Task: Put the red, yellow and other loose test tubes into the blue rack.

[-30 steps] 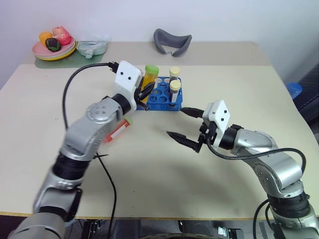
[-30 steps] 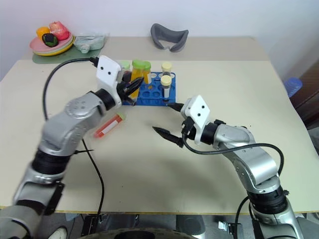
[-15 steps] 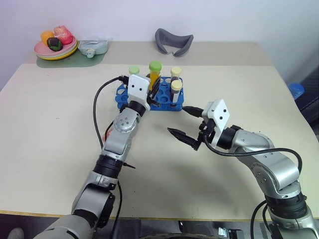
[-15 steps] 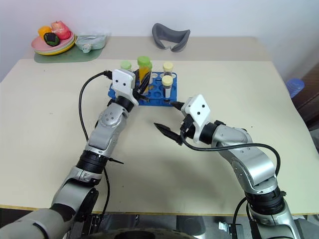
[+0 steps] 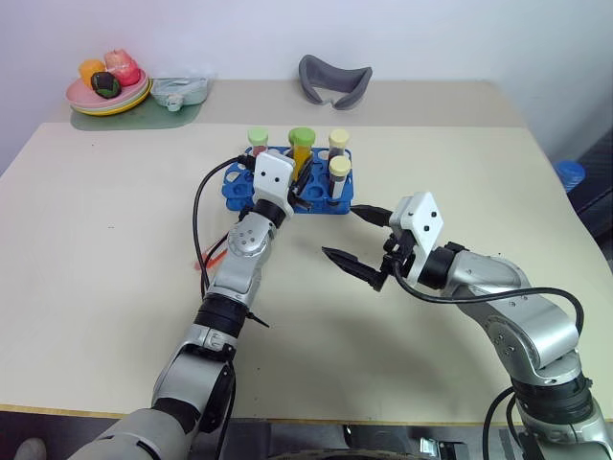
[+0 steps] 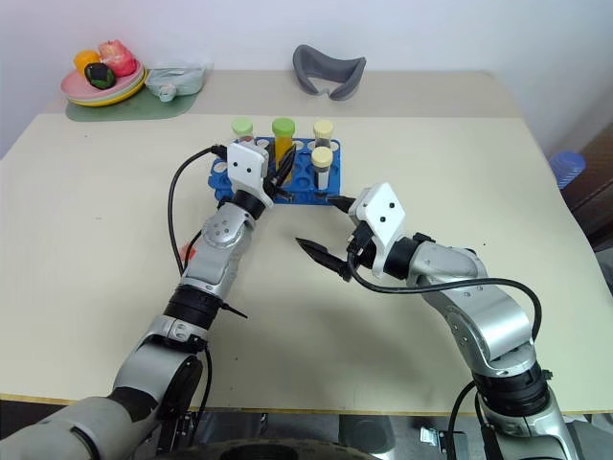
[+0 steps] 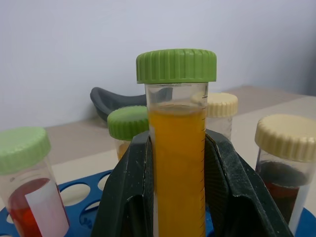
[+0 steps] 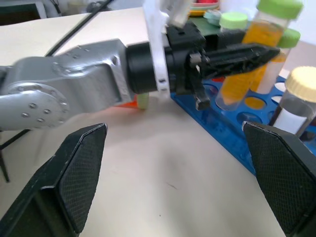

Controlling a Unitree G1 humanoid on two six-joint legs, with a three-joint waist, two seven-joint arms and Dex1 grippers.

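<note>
Beige table [image 5: 115,240] carrying the blue rack [image 5: 236,182] near its middle, the left gripper [image 7: 178,163] over the rack with both black fingers [image 7: 129,197] pinched on the yellow-orange tube [image 7: 177,163], which stands upright with its bright-green cap [image 5: 302,137] above the rack's holes. Whether the tube's lower end has entered a hole cannot be told, since the fingers hide it. Standing in the rack: a red tube with a light-green cap [image 5: 258,137] at the far left side, a second orange tube with a green cap [image 7: 127,123] behind the held one, and two tubes with pale-yellow caps, one at the far side [image 5: 337,138] and one just nearer [image 5: 336,165], the nearer holding dark brown liquid. Another red tube [image 5: 215,257] lies flat on the table beside the left forearm, near the rack's near-left corner and mostly hidden by the arm. Right gripper [image 5: 356,241] level above the table, near the rack's near-right corner, fingers spread wide and holding nothing. At the table's far edge: grey curved holder [image 5: 331,79], and a plate of fruit [image 5: 105,84] at the far left corner
</note>
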